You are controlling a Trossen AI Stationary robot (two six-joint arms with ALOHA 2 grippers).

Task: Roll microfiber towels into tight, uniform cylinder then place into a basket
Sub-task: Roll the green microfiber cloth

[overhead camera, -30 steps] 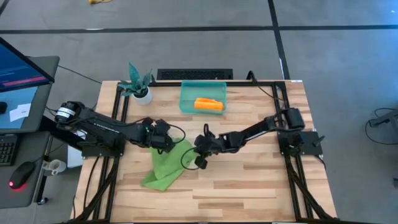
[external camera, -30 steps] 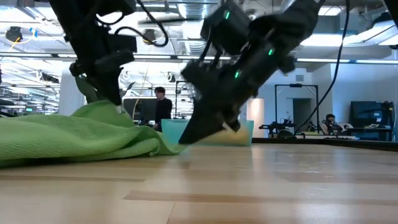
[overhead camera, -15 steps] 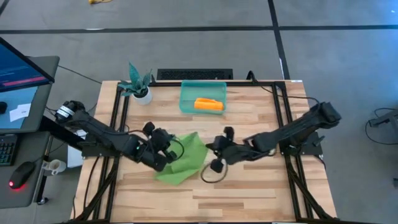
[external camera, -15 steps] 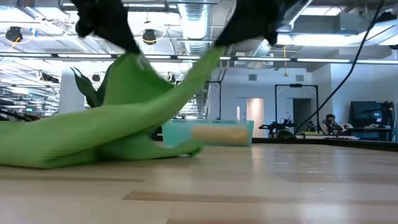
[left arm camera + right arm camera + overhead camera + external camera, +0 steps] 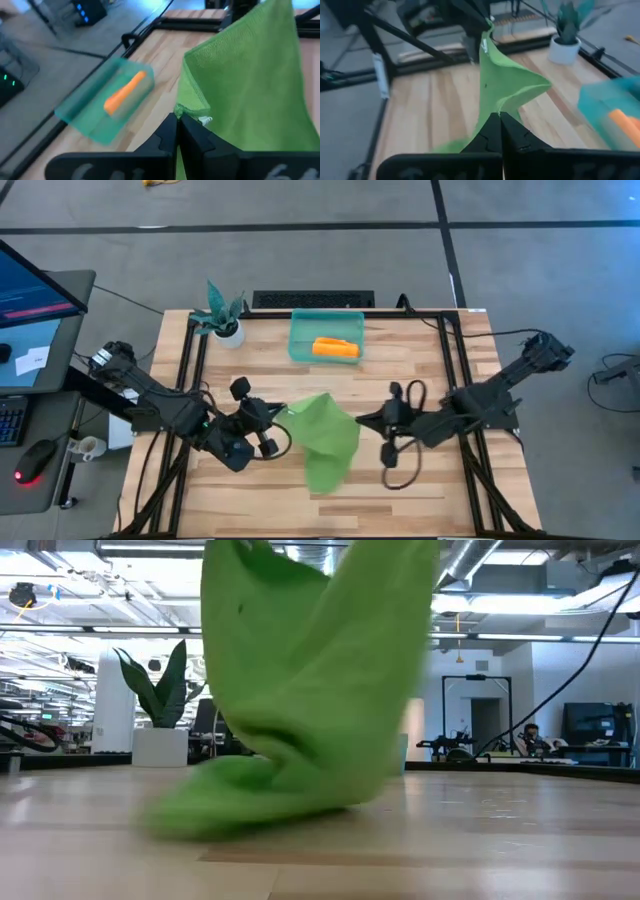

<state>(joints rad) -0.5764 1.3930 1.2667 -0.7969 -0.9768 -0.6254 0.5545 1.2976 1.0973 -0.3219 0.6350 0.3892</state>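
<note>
you have in front of you the light wooden slat table (image 5: 400,500) with its black frame, and both dark arms reach over its middle from the two sides. the lime green microfiber towel (image 5: 325,442) is the biggest loose thing on it: it is lifted up between the two grippers, so in the low view it stands like a tall tent, and only its lower end rests in a heap on the wood toward the near edge of the table. at the far edge you see the shallow translucent teal plastic basket (image 5: 327,337), well apart from the green towel, and inside it lies the orange-yellow towel (image 5: 336,348), already rolled to a short cylinder. beside the basket, near the far left corner, stands the small white pot with a teal plant (image 5: 222,314). your left gripper (image 5: 278,416) is just at the left upper corner of the green towel, with its two fingers pressed fully together on the cloth edge; in the left wrist view you see the hem and a small white label pinched right at the fingertips. your right gripper (image 5: 362,421) is at the opposite upper corner, its fingers also closed tight with the green cloth pinched between them, and the towel hangs down from that point. the two grippers are near each other, with only the raised fold of the towel between them.
</note>
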